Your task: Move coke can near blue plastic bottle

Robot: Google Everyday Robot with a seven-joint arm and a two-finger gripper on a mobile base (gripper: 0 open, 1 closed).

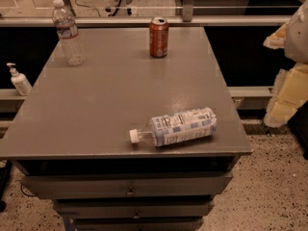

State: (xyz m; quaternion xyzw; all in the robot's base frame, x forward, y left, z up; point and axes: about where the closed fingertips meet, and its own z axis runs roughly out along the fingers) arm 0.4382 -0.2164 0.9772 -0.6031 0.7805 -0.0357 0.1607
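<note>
The coke can [159,37], red with a silver top, stands upright at the far middle of the grey table [96,109]. The blue plastic bottle [177,127], with a pale blue-and-white label and a white cap, lies on its side near the table's front edge, cap pointing left. My gripper [272,80] hangs at the right edge of the view, off the table's right side and well apart from both. Its two yellowish fingers [288,95] stand apart with nothing between them.
A clear ribbed water bottle [67,32] stands upright at the table's far left corner. A white pump bottle [19,80] sits on a ledge left of the table. Drawers [130,184] run below the front edge. A rail [144,20] runs behind the table.
</note>
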